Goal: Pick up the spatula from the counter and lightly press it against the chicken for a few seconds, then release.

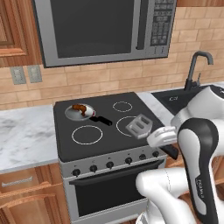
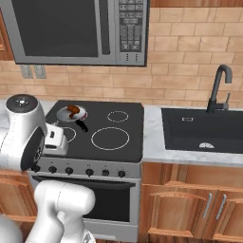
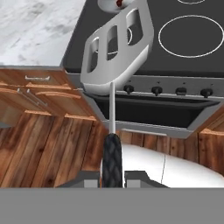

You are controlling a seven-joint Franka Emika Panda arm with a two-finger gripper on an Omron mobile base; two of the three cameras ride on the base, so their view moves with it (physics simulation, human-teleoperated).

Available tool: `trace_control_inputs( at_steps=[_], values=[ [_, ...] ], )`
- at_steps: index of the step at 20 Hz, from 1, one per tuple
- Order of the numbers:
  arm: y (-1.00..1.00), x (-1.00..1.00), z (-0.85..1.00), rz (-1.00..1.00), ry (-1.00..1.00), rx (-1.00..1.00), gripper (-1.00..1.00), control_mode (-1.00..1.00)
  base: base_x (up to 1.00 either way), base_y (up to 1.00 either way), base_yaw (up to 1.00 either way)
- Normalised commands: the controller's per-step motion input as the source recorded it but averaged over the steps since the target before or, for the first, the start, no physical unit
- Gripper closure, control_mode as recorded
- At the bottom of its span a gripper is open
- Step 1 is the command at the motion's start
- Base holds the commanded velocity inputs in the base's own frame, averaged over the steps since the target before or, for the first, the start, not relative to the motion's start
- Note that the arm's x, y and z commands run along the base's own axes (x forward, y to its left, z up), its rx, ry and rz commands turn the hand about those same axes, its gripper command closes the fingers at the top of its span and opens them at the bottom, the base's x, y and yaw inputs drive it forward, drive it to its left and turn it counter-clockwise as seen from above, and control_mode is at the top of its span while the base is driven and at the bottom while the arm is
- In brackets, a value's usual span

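Spatula (image 3: 117, 52) — in end effector (image 3: 112, 177) grip

Holds the spatula (image 1: 139, 125) aloft over the front right of the black stove (image 1: 113, 140), slotted grey head tilted. On the back left ring, a small pan (image 1: 70, 114) with brown chicken (image 1: 79, 107), black handle pointing toward the spatula. 3 white burner rings in sight. Above, a microwave (image 1: 105, 28); at right, a sink (image 1: 175, 99) and dark faucet (image 1: 194, 70).

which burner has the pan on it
The back left one, farthest from the sink: the pan with the chicken sits on it. The other three are bare white rings.
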Motion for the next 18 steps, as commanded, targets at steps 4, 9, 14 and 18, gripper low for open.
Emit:
trace_control_inputs(
  at_steps=[4,9,14,18],
  values=[
    [0.08,0.26,0.0,0.06,0.04,0.0,1.0,-1.0,0.0,0.0,0.0],
    [0.09,0.24,0.0,0.05,0.0,0.0,1.0,-1.0,0.0,0.0,0.0],
    [0.08,0.27,0.0,0.04,0.0,0.01,1.0,-1.0,0.0,0.0,0.0],
    [0.02,0.15,-0.01,0.02,0.0,0.03,1.0,-1.0,0.0,0.0,0.0]
  ],
)
